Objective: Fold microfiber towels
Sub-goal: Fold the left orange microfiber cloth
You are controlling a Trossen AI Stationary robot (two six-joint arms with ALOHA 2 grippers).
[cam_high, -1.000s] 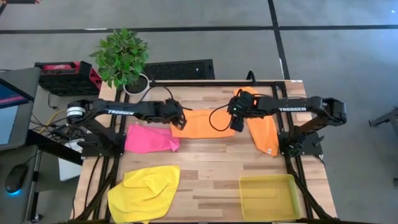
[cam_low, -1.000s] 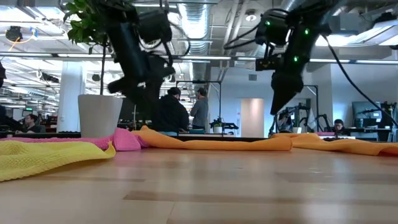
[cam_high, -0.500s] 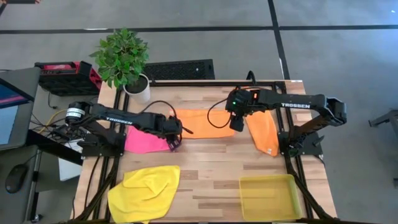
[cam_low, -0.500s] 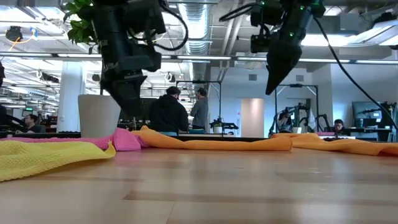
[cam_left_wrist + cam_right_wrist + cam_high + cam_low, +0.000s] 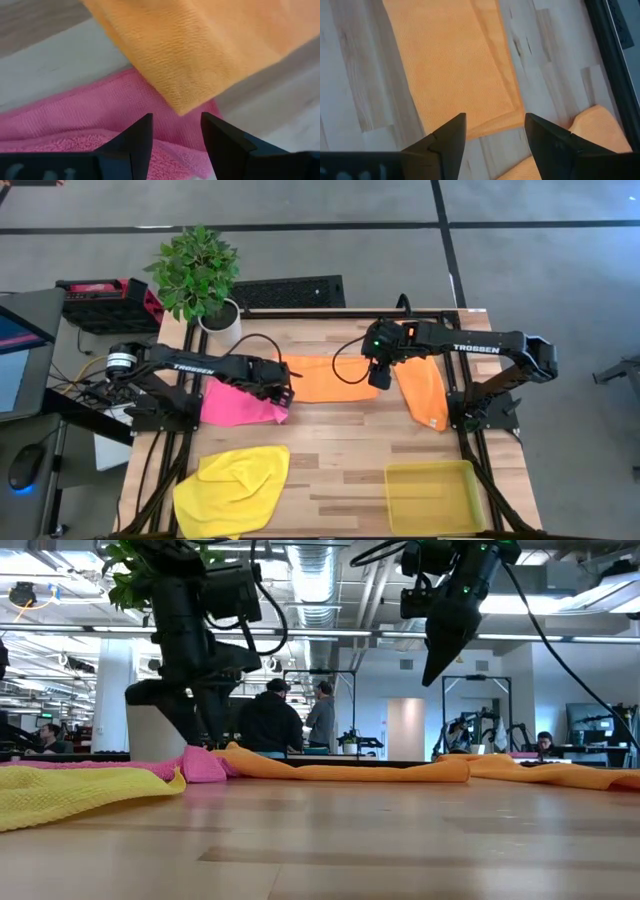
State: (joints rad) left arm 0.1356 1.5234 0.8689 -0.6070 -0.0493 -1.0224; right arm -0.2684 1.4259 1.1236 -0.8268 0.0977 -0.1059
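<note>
A: Progress on the folding?
B: Hardly begun — orange microfiber towel [image 5: 328, 378] folded in half mid-table at the far side, second orange microfiber towel [image 5: 422, 395] lying rumpled along the right edge, just beside the first. Soft hot pink microfiber towel [image 5: 238, 402] bunched at the left, its corner touching the folded orange one. Crumpled bright yellow microfiber towel [image 5: 234, 486] near the front left. None of the other three looked neatly folded.

A: Grippers?
B: Left gripper [image 5: 175, 131] low over the pink-orange overlap, jaws apart, gripping nothing. Right gripper [image 5: 495, 131] raised above the folded orange towel's right end, jaws parted, empty too.

A: Anything else?
B: Rigid translucent yellow tray [image 5: 434, 497] at the front right — nothing in it. Folds on the other three towels judged left to do.
</note>
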